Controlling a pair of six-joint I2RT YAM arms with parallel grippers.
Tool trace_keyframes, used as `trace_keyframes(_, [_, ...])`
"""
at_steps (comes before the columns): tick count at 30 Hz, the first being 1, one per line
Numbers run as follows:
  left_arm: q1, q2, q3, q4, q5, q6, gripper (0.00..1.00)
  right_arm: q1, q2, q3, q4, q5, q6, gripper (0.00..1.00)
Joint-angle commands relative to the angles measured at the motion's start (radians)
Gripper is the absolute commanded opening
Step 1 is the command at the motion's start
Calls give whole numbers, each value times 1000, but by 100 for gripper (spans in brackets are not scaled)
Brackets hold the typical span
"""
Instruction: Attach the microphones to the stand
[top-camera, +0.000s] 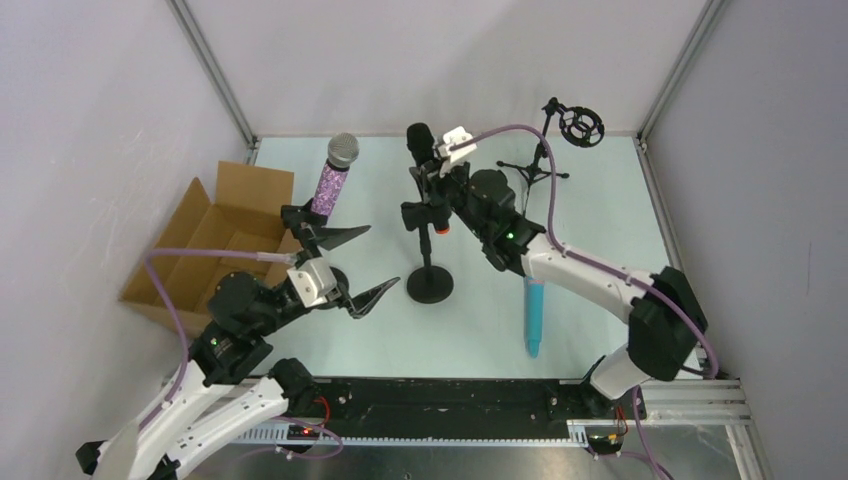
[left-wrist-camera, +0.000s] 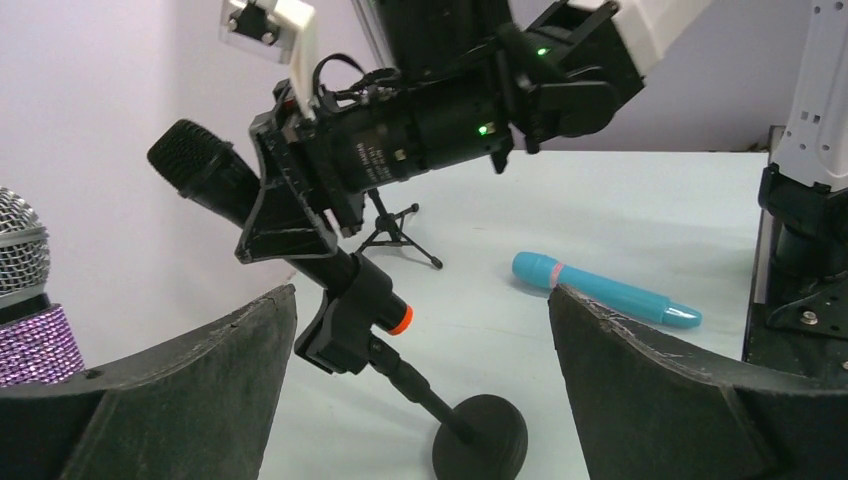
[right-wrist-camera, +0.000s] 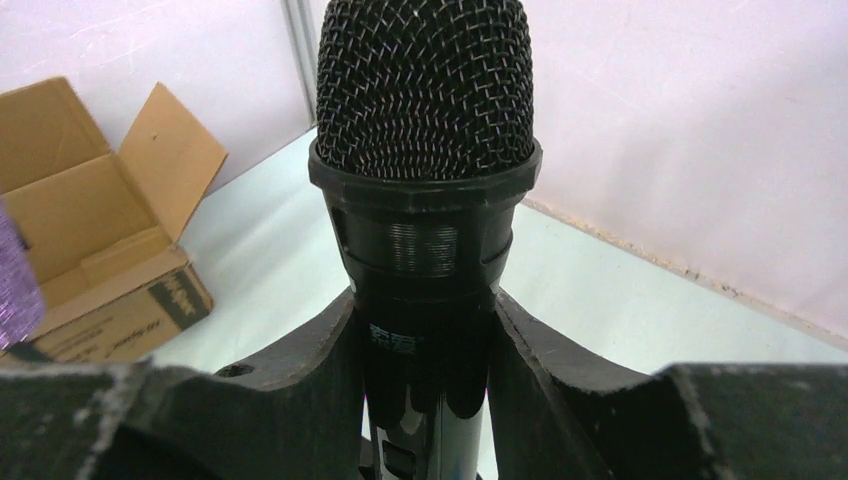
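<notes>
Pale tabletop (top-camera: 600, 200) bears a round-based stand (top-camera: 430, 285) whose clip (left-wrist-camera: 345, 320) seems to cradle the black microphone (top-camera: 420, 140), pinched by the right gripper (left-wrist-camera: 290, 200), so a crooked pull-away could topple it; the left gripper (top-camera: 365, 265) gapes empty beside the purple microphone (top-camera: 333, 180).

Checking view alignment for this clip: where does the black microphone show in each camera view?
Top external: black microphone upper centre, tilted above the round stand base.
Left wrist: black microphone left of centre, slanting down to its orange-red end.
Right wrist: black microphone centre, mesh head filling the top.
Shared landmark: the right gripper, shut on it in every view.
</notes>
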Motion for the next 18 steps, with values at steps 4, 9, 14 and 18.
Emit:
trace_keyframes(4, [5,-36,-6,0,-29,34,100,-40,117,205,123,7,-29,0])
trace_keyframes(9, [4,-53,-29,1,-28,33,100,-47,145,279,95,-6,-13,0])
trace_keyframes(14, [4,-59,-40,3,-26,28,100,-45,152,313,113,-15,-34,0])
trace_keyframes(18, [4,-59,-44,3,-21,22,100,-46,189,383,116,-32,-48,0])
